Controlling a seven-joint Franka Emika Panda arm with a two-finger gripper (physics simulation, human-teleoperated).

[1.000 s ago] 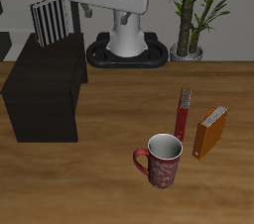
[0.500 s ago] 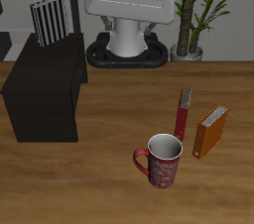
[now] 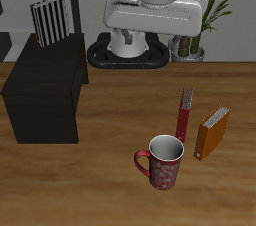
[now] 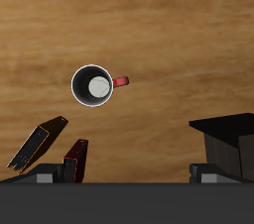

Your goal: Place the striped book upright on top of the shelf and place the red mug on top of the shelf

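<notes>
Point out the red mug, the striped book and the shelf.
red mug [image 3: 163,164], exterior view, on its patterned outer wall.
striped book [image 3: 48,22], exterior view, on its striped cover, standing upright on the shelf.
shelf [image 3: 45,70], exterior view, on its bare flat top.

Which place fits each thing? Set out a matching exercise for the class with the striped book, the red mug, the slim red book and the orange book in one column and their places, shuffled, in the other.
Things:
1. striped book
2. red mug
3. slim red book
4. orange book

Places:
A. on the table, nearest its front edge
B. upright on top of the shelf
C. standing between the mug and the orange book
D. standing farthest from the shelf

Pairs: 1-B, 2-A, 3-C, 4-D
</notes>
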